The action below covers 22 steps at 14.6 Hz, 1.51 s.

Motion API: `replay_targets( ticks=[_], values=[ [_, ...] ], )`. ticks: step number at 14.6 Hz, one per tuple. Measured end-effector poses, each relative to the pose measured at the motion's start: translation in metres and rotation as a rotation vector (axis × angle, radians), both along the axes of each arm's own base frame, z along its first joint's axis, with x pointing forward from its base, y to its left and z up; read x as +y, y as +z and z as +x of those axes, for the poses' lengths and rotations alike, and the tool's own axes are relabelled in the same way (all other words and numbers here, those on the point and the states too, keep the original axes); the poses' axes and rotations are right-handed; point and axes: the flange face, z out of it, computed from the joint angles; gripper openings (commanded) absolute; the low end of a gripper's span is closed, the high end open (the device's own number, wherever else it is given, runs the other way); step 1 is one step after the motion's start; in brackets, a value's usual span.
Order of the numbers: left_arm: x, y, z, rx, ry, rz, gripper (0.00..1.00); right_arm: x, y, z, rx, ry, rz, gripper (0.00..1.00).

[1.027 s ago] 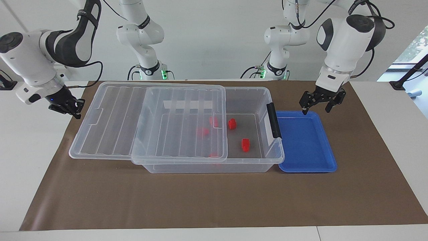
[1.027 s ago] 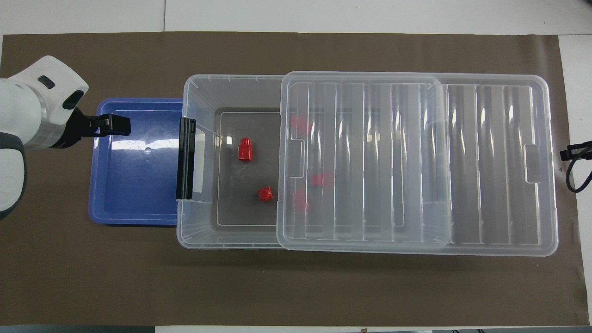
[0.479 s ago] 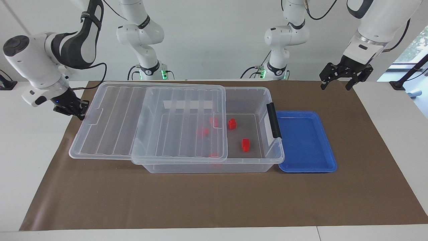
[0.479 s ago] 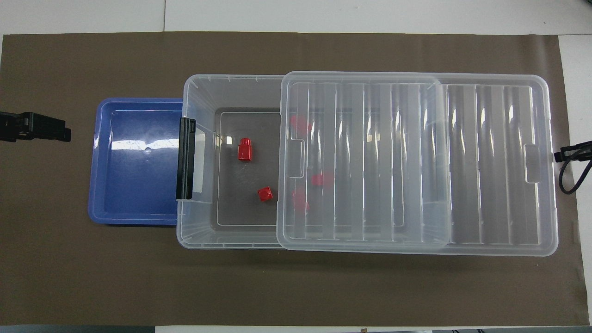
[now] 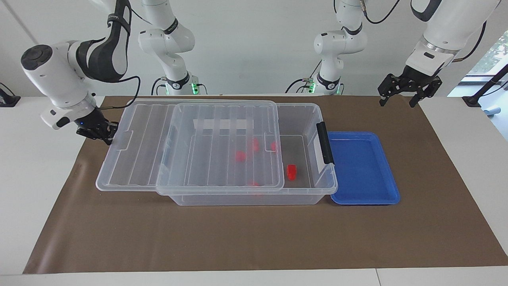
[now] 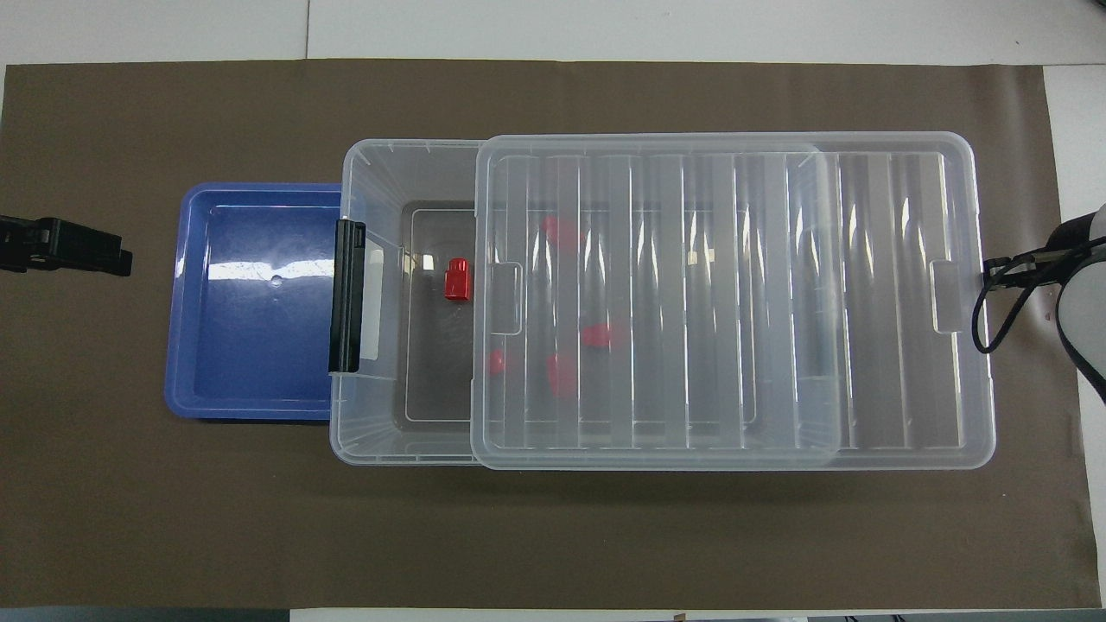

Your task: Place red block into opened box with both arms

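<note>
The large clear plastic box (image 5: 305,119) stands on the brown table mat (image 5: 254,238), its black end latch (image 5: 324,143) facing the shallow blue plastic tray (image 5: 363,169) that lies just beside it toward the left arm's end of the table. The ribbed clear lid (image 5: 190,147) rests on the box's rim, overhanging toward the right arm's end and leaving a strip of the box uncovered next to the latch. One small bright red plastic block (image 5: 291,171) lies in plain sight on the box floor in that uncovered strip; further red blocks (image 5: 240,155) show dimly through the lid. The right gripper (image 5: 100,133), fingertips pressed together and empty, sits at the lid's overhanging end. The left gripper (image 5: 408,91) hangs with fingers spread wide, empty, over the mat's edge near the left arm's base.
</note>
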Motion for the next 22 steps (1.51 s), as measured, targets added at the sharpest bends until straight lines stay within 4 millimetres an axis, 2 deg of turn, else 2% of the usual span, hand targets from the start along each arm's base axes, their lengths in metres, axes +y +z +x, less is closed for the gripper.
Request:
replay_targets(
  ticks=[6,10,22],
  values=[
    [0.009,-0.001,0.0,0.011,0.014,0.0,1.0,0.061,0.0,0.007,0.002,-0.081,0.001,0.0],
    [0.017,-0.001,0.0,0.013,0.015,-0.003,1.0,0.091,0.0,0.008,0.004,-0.115,0.001,0.0],
    [0.009,-0.005,-0.002,0.035,0.0,-0.002,1.0,0.116,0.002,0.006,0.001,-0.146,0.001,0.0]
  ],
)
